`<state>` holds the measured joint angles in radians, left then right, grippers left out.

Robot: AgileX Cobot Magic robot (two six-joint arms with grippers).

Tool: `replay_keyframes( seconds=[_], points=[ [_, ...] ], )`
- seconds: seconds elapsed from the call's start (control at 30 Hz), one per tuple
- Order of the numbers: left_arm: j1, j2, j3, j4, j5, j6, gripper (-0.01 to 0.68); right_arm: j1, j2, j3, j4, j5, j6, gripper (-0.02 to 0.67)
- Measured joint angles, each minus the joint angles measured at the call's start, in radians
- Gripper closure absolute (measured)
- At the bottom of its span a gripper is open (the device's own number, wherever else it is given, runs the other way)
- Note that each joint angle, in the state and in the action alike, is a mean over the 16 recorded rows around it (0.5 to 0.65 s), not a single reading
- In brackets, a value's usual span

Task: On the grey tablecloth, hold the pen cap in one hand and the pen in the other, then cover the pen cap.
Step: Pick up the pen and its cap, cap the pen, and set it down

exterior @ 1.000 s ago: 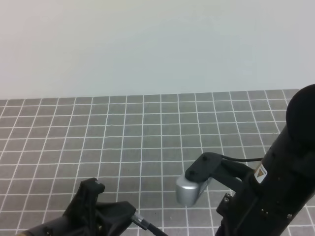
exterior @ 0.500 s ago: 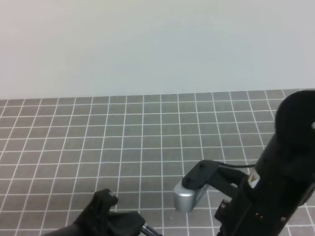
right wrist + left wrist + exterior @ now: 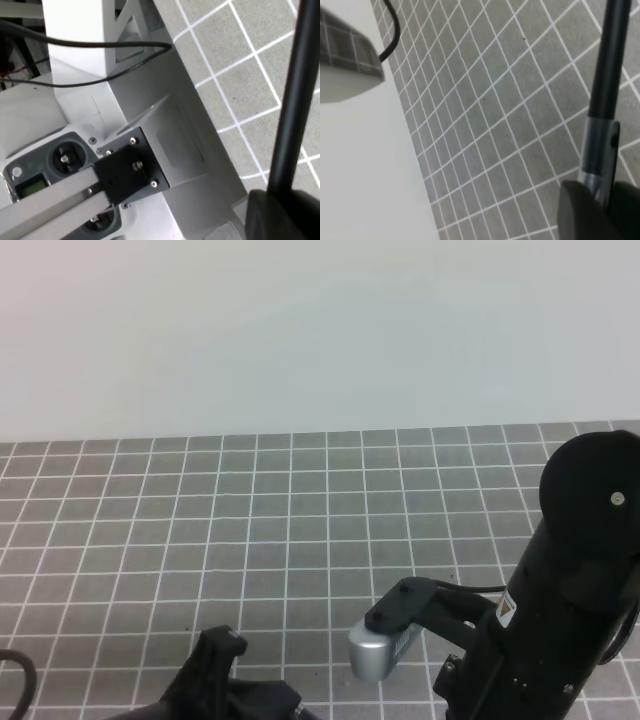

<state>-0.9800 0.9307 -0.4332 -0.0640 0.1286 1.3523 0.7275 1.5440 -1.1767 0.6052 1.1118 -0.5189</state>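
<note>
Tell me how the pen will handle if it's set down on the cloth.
The pen looks thin, straight and rigid, so it probably stays stiff and feels light. Its round, smooth barrel would likely roll on the flat grey tablecloth, and might slip in the right fingers, which grip only one end.
</note>
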Motion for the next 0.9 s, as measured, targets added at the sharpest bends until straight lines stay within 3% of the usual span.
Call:
replay_keyframes(
  seconds=[0.37, 0.5, 0.63, 0.9],
  points=[
    [0.015, 0.002, 0.000, -0.003, -0.032, -0.125, 0.351, -0.006, 0.000, 0.000, -0.088, -0.014, 0.043, 0.652],
    [0.043, 0.000, 0.000, 0.000, -0.051, -0.161, 0.318, -0.026, 0.000, 0.000, -0.133, -0.060, 0.083, 0.652],
    [0.073, -0.008, 0.000, 0.002, -0.074, -0.189, 0.368, -0.067, 0.003, 0.000, -0.158, -0.121, 0.133, 0.652],
    [0.116, -0.016, 0.000, -0.095, -0.149, -0.316, 0.555, -0.178, 0.053, 0.000, -0.138, -0.263, 0.261, 0.652]
  ],
)
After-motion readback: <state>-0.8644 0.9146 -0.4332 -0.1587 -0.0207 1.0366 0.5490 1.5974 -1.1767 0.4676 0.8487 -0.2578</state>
